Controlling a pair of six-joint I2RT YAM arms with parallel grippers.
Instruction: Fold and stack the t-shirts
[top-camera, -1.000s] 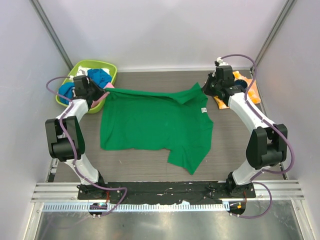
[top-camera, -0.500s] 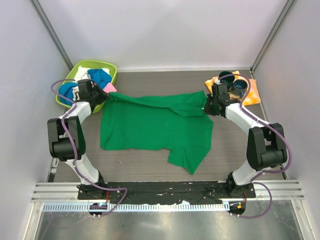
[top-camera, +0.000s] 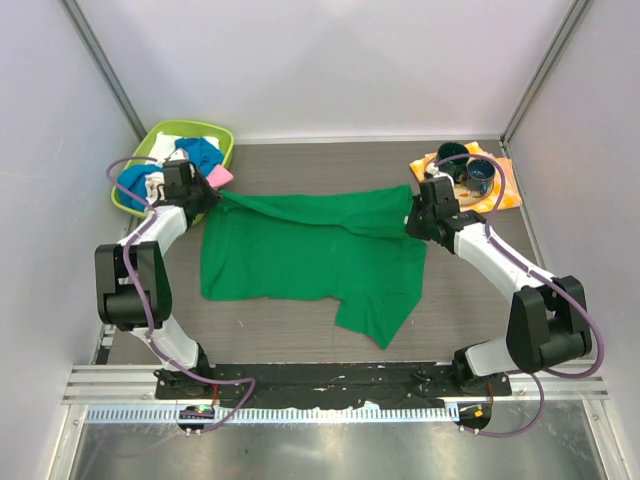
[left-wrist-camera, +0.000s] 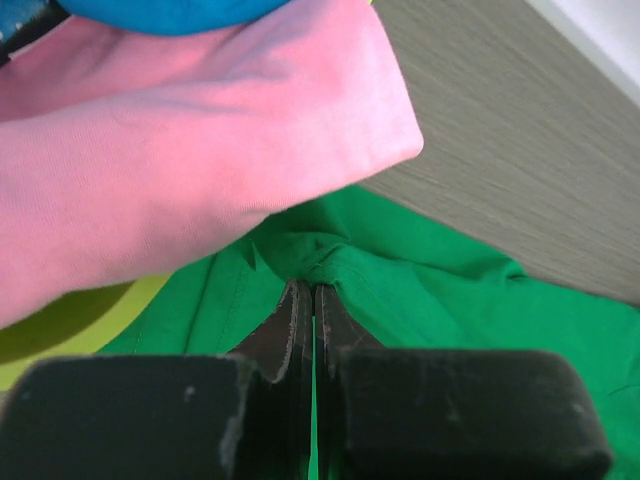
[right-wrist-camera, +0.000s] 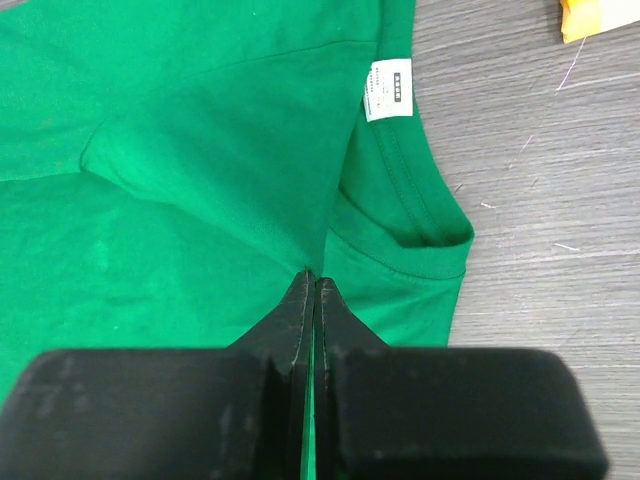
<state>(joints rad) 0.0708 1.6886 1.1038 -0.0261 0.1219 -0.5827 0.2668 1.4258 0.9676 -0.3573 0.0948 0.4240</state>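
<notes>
Both arms reach forward, elbows out, and the left gripper (top-camera: 203, 196) and right gripper (top-camera: 411, 222) are clamped totally shut.

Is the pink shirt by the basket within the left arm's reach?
Likely yes: the pink t-shirt lies beside the left gripper, nothing between, but that gripper is shut on an edge of the green t-shirt.

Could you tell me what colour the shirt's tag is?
The tag is white; right wrist view.
</notes>
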